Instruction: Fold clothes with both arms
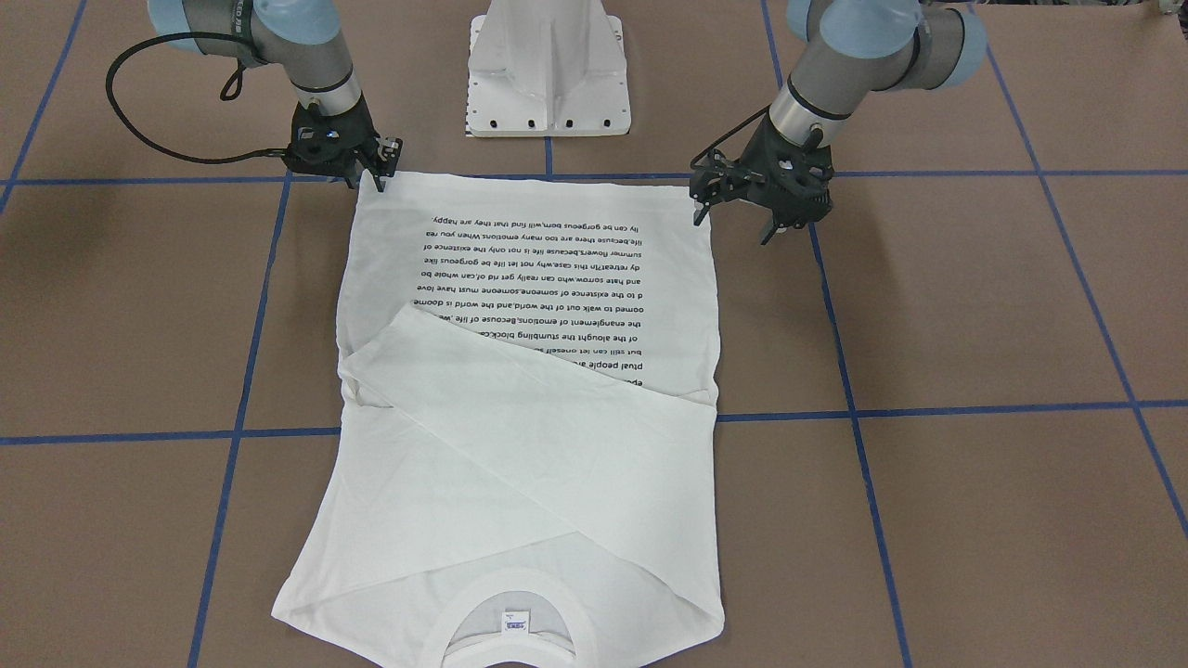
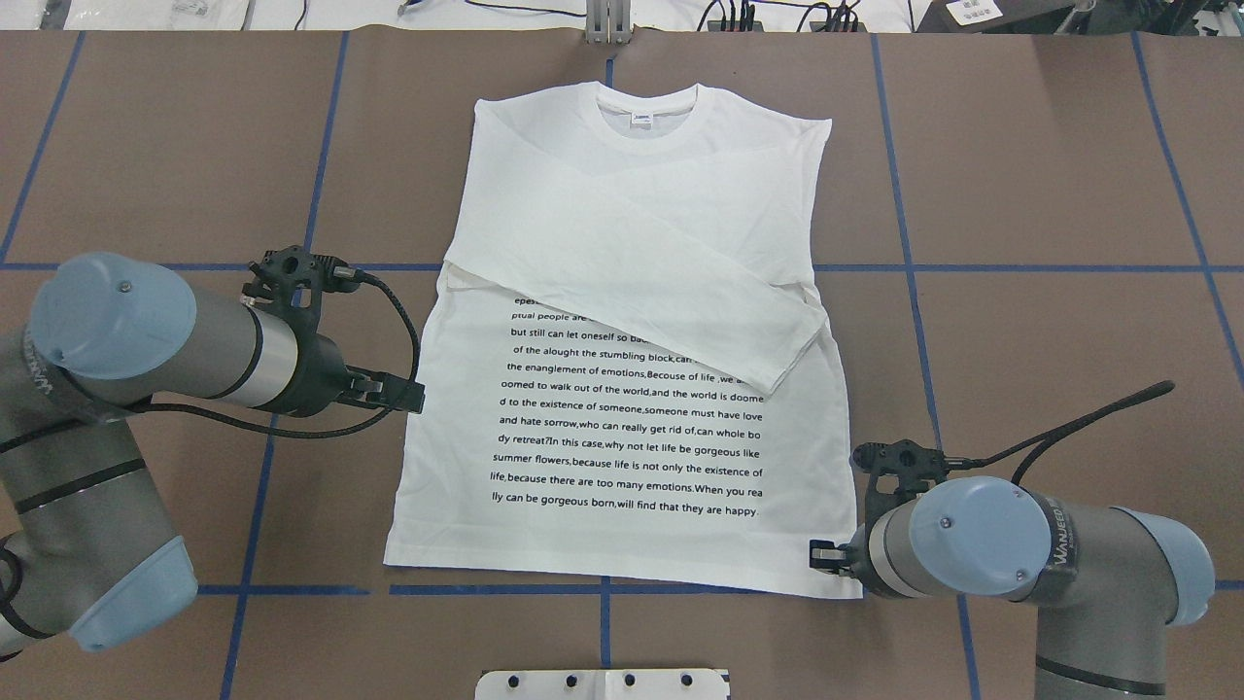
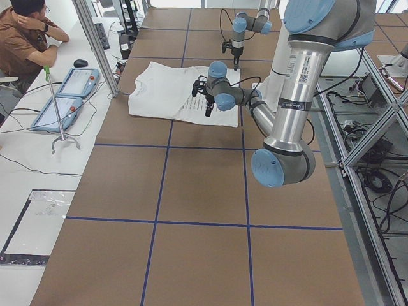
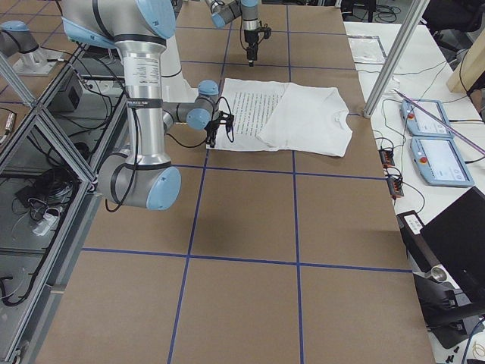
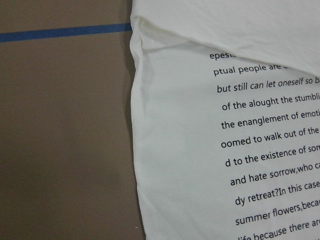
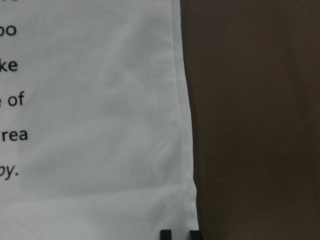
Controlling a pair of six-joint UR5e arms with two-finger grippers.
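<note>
The white long-sleeved T-shirt [image 2: 622, 214] lies flat on the brown table with its printed side up. Its collar [image 2: 646, 97] points away from the robot, and one sleeve [image 2: 661, 282] is folded slantwise across the chest [image 1: 520, 445]. My right gripper [image 2: 821, 556] is low at the hem's right corner [image 6: 192, 210]. Its two fingertips [image 6: 166, 235] show slightly apart right at the cloth's edge. My left gripper [image 2: 408, 397] hovers beside the shirt's left edge [image 5: 137, 150], clear of the fabric. Its fingers are open.
The white pedestal base [image 1: 548, 83] stands just behind the hem. Blue tape lines [image 2: 243, 265] cross the brown table. A person [image 3: 25, 32] sits at a side desk with two tablets [image 3: 70, 89]. Brown table surface [image 2: 1020, 175] stretches on both sides of the shirt.
</note>
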